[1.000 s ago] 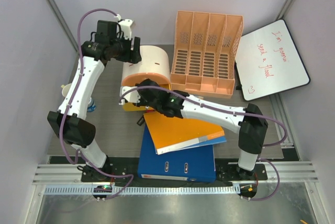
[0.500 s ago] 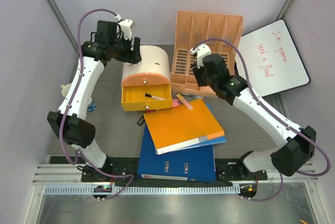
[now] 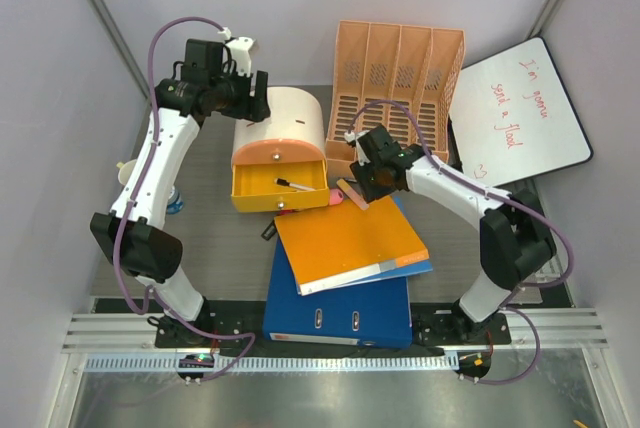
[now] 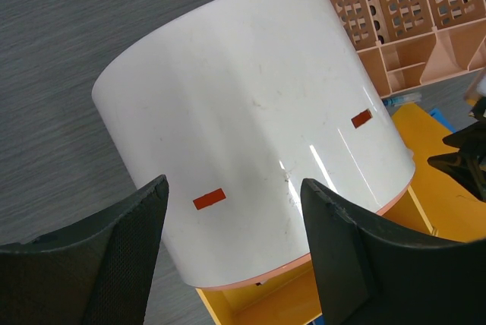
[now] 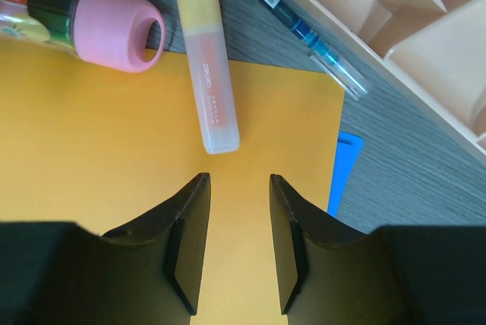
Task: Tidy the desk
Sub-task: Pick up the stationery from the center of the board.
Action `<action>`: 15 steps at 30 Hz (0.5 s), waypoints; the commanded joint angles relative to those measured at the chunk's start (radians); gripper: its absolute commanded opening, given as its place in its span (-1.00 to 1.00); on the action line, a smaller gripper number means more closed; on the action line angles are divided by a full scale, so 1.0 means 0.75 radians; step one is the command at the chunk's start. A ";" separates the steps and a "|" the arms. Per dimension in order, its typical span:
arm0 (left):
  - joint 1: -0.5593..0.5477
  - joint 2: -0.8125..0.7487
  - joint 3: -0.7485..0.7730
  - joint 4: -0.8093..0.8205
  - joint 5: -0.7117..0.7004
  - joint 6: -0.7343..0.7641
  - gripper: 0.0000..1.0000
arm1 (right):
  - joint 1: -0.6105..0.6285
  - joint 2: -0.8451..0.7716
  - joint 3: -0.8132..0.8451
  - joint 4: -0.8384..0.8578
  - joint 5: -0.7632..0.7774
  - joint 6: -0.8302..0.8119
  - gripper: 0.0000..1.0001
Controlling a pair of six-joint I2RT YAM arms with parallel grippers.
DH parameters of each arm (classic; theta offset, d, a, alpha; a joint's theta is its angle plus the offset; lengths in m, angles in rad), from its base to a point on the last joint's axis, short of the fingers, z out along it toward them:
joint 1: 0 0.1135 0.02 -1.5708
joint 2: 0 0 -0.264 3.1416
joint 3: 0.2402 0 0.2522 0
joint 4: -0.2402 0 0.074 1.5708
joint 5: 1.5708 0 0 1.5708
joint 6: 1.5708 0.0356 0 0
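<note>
The drawer box (image 4: pixel 250 135) shell is white plastic, super glossy, with light streaks showing on it. The surface (image 4: pixel 68 44) is dark grey wood-grain and matt. That peach file rack (image 4: pixel 395 6) looks like matt plastic. The orange folder (image 5: pixel 152 188) is smooth and matt, the highlighter (image 5: pixel 209 74) is translucent plastic, and the pink cap (image 5: pixel 118 25) is shiny.

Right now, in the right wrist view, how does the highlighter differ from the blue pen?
The highlighter is thick and yellow-orange; the blue pen is thin with a clear barrel. The highlighter's end overlaps the orange folder, while the blue pen lies on the desk alongside the peach file rack. Both lie flat, and neither is gripped.
</note>
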 commanded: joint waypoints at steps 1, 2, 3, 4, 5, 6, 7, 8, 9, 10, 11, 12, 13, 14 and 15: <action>-0.005 -0.034 0.000 0.030 0.011 -0.001 0.42 | -0.018 0.081 0.106 0.011 -0.009 -0.050 -0.16; -0.005 -0.034 -0.002 0.034 0.011 0.001 0.42 | -0.018 0.100 0.127 0.021 -0.001 -0.058 -0.15; -0.005 -0.036 -0.008 0.036 0.011 0.003 0.42 | -0.018 0.136 0.133 0.029 0.015 -0.058 -0.15; -0.005 -0.034 -0.012 0.036 0.011 0.007 0.42 | -0.018 0.151 0.141 0.039 0.024 -0.097 -0.15; -0.005 -0.038 -0.014 0.040 0.009 0.013 0.42 | -0.018 0.167 0.147 0.062 0.042 -0.111 -0.15; -0.005 -0.040 -0.020 0.041 0.005 0.017 0.42 | -0.018 0.188 0.147 0.078 0.052 -0.152 -0.15; -0.005 -0.038 -0.022 0.043 0.005 0.017 0.43 | -0.018 0.198 0.149 0.094 0.063 -0.175 -0.16; -0.007 -0.038 -0.024 0.043 0.001 0.022 0.43 | -0.018 0.202 0.143 0.131 0.067 -0.209 -0.15; -0.005 -0.036 -0.024 0.045 0.003 0.024 0.43 | -0.018 0.208 0.135 0.152 0.093 -0.282 -0.15; -0.005 -0.036 -0.024 0.047 0.003 0.024 0.42 | -0.018 0.210 0.129 0.190 0.105 -0.332 -0.16; -0.005 -0.036 -0.026 0.045 0.001 0.024 0.43 | -0.018 0.212 0.117 0.213 0.114 -0.371 -0.15; -0.007 -0.034 -0.026 0.045 0.003 0.024 0.42 | -0.022 0.214 0.111 0.231 0.108 -0.408 -0.16; -0.005 -0.032 -0.026 0.047 0.001 0.024 0.42 | -0.030 0.218 0.109 0.250 0.100 -0.481 -0.16; -0.005 -0.032 -0.026 0.047 0.003 0.024 0.43 | -0.035 0.220 0.109 0.278 0.093 -0.510 -0.16; -0.005 -0.032 -0.026 0.047 0.003 0.024 0.43 | -0.041 0.224 0.107 0.293 0.085 -0.537 -0.17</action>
